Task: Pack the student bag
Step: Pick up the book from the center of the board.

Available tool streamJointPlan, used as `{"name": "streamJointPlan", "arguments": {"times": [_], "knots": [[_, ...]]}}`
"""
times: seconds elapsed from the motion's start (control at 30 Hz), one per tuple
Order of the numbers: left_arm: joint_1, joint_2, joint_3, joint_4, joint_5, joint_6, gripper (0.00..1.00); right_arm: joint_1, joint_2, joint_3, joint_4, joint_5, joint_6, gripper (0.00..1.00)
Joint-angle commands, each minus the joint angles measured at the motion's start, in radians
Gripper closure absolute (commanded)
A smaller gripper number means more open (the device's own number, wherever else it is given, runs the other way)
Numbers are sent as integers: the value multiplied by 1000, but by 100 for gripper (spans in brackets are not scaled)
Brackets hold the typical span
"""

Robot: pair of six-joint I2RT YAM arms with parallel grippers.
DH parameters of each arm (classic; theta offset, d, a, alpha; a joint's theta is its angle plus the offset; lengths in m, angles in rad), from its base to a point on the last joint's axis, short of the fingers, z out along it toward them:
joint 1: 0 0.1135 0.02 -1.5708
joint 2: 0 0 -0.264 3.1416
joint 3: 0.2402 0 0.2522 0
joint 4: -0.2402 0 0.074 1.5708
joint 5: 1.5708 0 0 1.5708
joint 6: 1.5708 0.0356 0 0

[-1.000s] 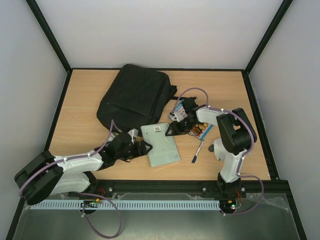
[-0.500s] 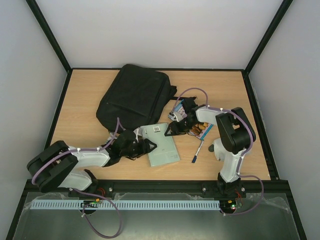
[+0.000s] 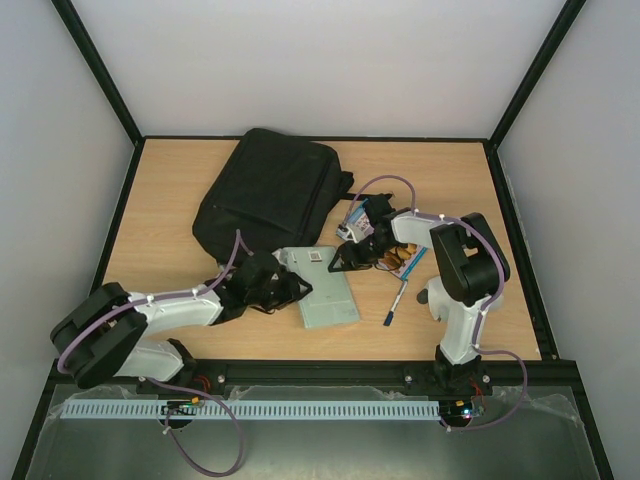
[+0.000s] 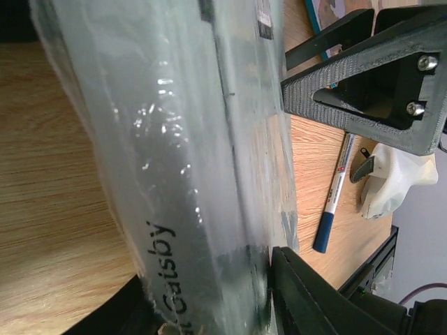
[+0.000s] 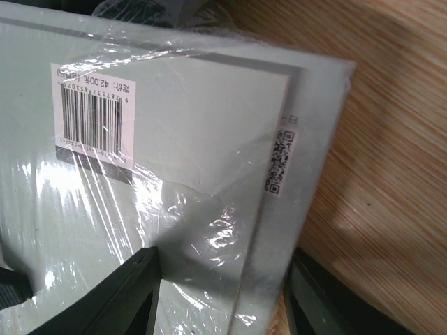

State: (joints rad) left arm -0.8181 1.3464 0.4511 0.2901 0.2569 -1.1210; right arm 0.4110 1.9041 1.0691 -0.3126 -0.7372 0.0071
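The student bag (image 3: 270,192) lies flat and black at the back left of the table. In front of it is a pale green shrink-wrapped book (image 3: 326,292). My left gripper (image 3: 290,285) holds its left edge. In the left wrist view the book's spine (image 4: 174,139), printed "Gatsby", fills the gap between my left gripper's (image 4: 209,307) jaws, and both jaws touch it. My right gripper (image 3: 352,258) holds the book's far right corner. The barcoded cover (image 5: 174,139) runs between that gripper's (image 5: 223,293) two jaws.
A blue-capped pen (image 3: 397,303) lies right of the book, also visible in the left wrist view (image 4: 335,202). A colourful booklet (image 3: 408,262) sits under the right arm. The black frame rail (image 3: 330,372) runs along the near edge.
My left gripper has moved right to the book's left edge and its jaws have narrowed onto it. The right gripper has stayed on the far corner.
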Motion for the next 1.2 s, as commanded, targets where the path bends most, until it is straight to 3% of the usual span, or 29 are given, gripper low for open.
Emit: {"name": "streamJointPlan", "arguments": {"times": [0.0,0.3,0.5,0.7,0.97,1.17], "knots": [[-5,-50,52,9,-16,-4,67,14,32,-10,-75,42,-21,51],[-4,-71,69,-40,-11,-6,98,13,-4,-3,-90,39,-36,49],[-1,-180,157,-239,-52,99,98,-37,-102,19,-127,15,-46,43],[50,-254,339,-482,-86,264,98,-173,-339,32,-116,-17,-33,35],[155,-202,549,-476,50,455,98,-181,-578,64,-207,4,-82,7],[192,-194,601,-417,156,512,98,-188,-732,68,-204,63,-30,4]]}}
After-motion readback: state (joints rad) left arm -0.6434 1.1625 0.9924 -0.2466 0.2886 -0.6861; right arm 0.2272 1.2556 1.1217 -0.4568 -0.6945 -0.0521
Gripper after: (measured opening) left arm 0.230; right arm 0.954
